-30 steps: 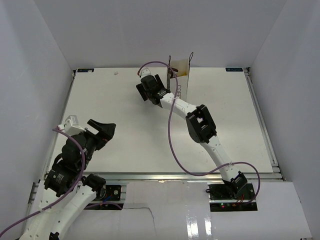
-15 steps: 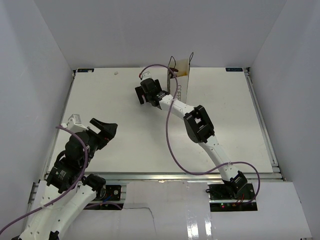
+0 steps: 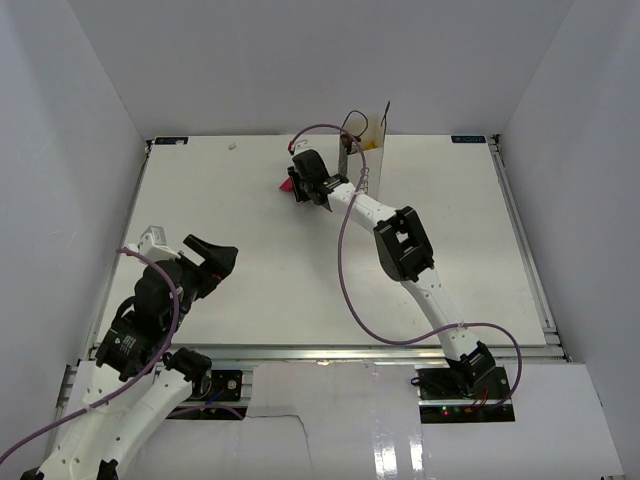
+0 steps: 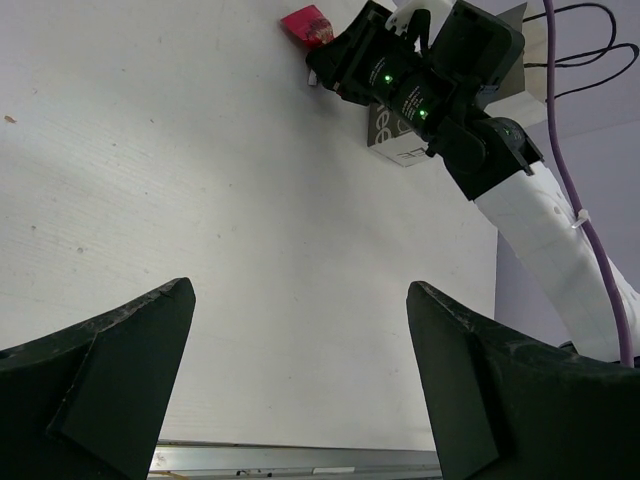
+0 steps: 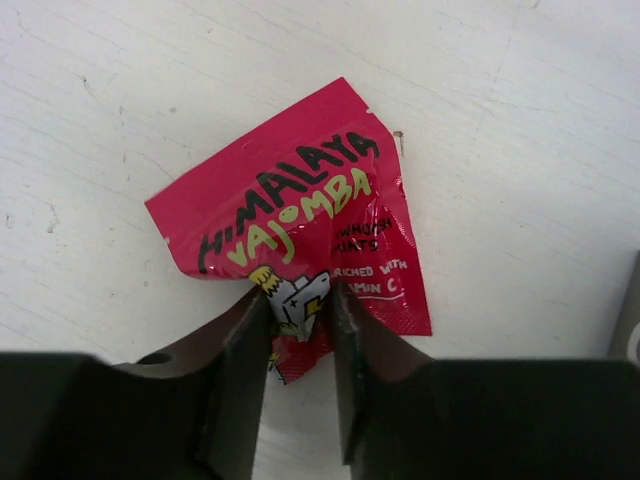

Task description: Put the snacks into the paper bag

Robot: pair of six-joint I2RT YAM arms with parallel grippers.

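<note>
The right gripper (image 5: 298, 305) has its two fingers (image 5: 245, 355) drawn narrow, pinching the lower edge of a pink-red packet (image 5: 300, 210). The right wrist view shows this grip most closely, along with the yellow and black lettering on the crinkled wrapper. Whether the packet rests on the white table (image 3: 250, 230) or hangs just above it cannot be told.

The top view places the packet (image 3: 287, 187) just left of the paper bag (image 3: 372, 135), with the right arm reaching across the front of the bag so that the bag's bottom is hidden. The left wrist view catches the bag's lower front (image 4: 392, 138) with printed letters, close behind the right gripper (image 4: 325, 65), and the packet (image 4: 307, 24) at the gripper's tip.

The left gripper (image 4: 300, 370) has its fingers (image 4: 120, 350) spread wide and grips nothing; it hangs over the table's near left corner (image 3: 205, 258). A broad stretch of bare table lies between the two grippers. The bag stands close to the far edge, white walls rising on three sides.
</note>
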